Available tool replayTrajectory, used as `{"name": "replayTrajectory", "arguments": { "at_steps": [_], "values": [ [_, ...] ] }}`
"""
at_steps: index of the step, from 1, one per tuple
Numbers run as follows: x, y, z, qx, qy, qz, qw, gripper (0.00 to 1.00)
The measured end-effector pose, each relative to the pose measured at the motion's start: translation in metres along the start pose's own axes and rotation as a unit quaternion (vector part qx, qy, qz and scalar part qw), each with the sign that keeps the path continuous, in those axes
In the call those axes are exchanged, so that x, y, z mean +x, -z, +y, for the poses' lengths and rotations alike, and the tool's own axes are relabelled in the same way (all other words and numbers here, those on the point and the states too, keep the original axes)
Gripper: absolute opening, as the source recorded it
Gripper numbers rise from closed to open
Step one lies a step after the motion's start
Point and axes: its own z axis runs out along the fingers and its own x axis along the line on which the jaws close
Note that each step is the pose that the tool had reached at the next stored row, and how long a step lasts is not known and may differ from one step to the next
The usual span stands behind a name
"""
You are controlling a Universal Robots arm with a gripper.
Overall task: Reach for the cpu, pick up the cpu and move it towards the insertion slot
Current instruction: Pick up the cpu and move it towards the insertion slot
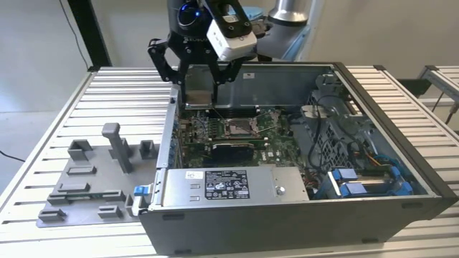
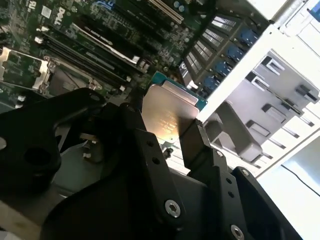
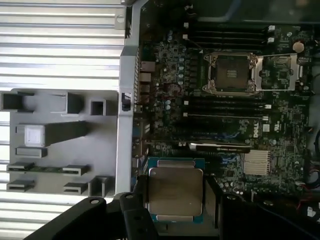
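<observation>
The tabletop (image 1: 122, 91) lies bare around a grey fixture plate (image 1: 86, 177) on the exterior view's left, with open room above it. Just beside the plate stands the open case (image 1: 301, 226). At its near edge sits a silver power supply (image 1: 222, 185), with blue parts (image 1: 366, 183) and cables to that view's right. Behind them lies the green board (image 3: 170, 100) with the slot (image 1: 239, 127), its frame uncovered and nothing over it. Farther back, above the case's wall on the plate side, hangs the end effector (image 1: 199, 92). Its fingers (image 3: 212, 200) are closed part-way on two opposite edges of the cpu (image 1: 199, 98), held clear of the board and well apart from the slot.
</observation>
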Motion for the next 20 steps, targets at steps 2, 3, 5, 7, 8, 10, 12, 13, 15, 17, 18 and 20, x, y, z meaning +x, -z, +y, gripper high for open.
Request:
{"name": "replayTrajectory", "arguments": {
  "at_steps": [2,3,5,7,8,10,12,13,15,17,18,20],
  "values": [
    [-0.009,0.0002,-0.0001,0.0,0.0,0.0,1.0,0.0],
    [-0.0133,0.0003,-0.0002,0.0,0.0,0.0,1.0,0.0],
    [-0.0226,0.0006,-0.0002,0.0,0.0,0.0,1.0,0.0],
    [-0.0317,0.0009,-0.0001,0.0,0.0,0.0,1.0,0.0],
    [-0.0364,0.001,-0.0001,0.0,0.0,0.0,1.0,0.0],
    [-0.0454,0.0012,0.0003,0.0,0.0,0.0,1.0,0.0],
    [-0.0547,0.0014,0.0006,0.0,0.0,0.0,1.0,0.0],
    [-0.0592,0.0015,0.0009,0.0,0.0,0.0,1.0,0.0],
    [-0.0682,0.0016,0.0017,0.0,0.0,0.0,1.0,0.0],
    [-0.0761,0.0017,0.0027,0.0,0.0,0.0,1.0,0.0],
    [-0.0796,0.0017,0.0033,0.0001,0.0,0.0,1.0,0.0],
    [-0.0849,0.0018,0.0046,0.0002,0.0,0.0,1.0,0.0]
  ]
}}
